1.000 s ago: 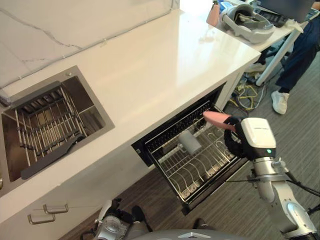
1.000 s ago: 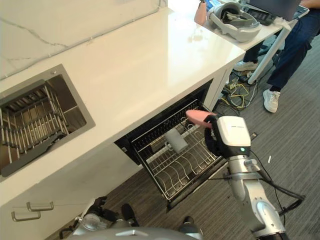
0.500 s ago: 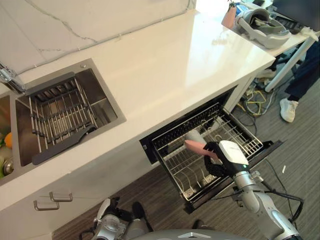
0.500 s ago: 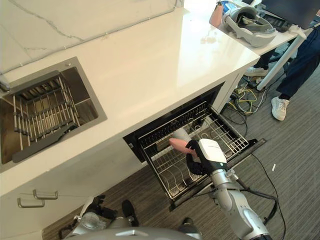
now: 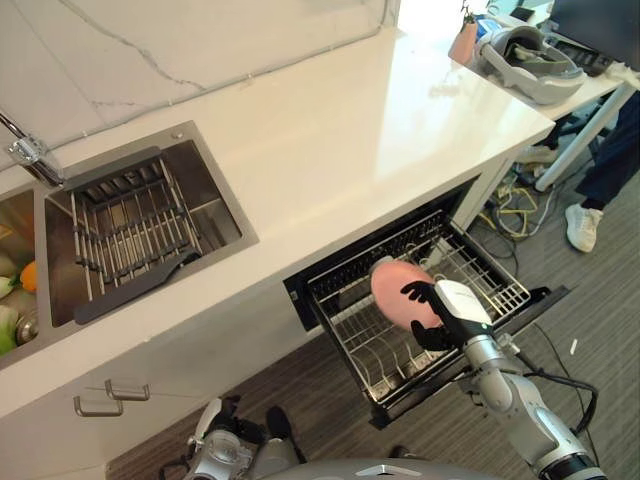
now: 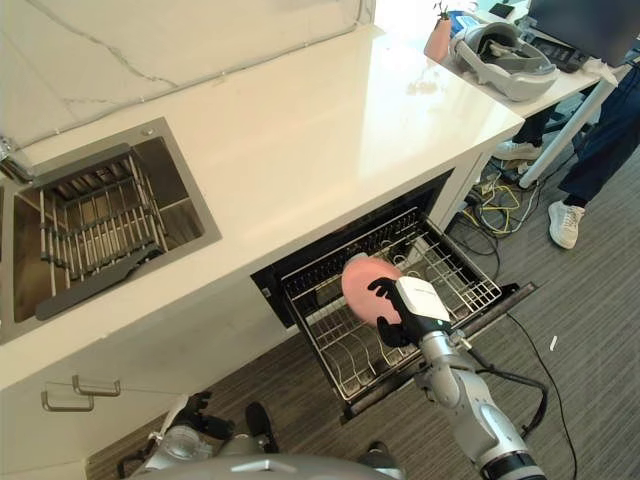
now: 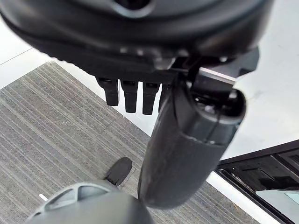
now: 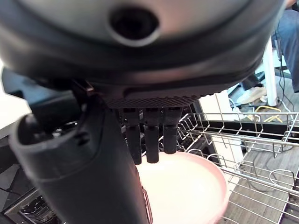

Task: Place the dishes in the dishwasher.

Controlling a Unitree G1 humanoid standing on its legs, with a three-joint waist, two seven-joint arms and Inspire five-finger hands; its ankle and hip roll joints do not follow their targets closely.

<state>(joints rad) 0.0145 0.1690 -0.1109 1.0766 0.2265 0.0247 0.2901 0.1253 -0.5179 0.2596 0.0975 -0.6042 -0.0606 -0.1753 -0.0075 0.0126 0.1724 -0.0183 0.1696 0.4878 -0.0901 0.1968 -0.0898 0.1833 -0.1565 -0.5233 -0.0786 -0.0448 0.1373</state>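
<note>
Tipped flatter since before, pink plate [image 5: 402, 292] stays pinched by right hand [image 5: 434, 312] over open rack [image 5: 490, 290].

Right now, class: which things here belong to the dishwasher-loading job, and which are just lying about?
Job: pink plate held by the right hand; dishwasher rack.
Lying about: sink rack; headset on the desk; cupboard handles; left hand, idle.

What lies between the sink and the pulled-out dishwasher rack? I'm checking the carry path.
Bare white counter, seen in the left eye view, lies between the sink and the rack. The right hand already holds the pink plate over the rack.
</note>
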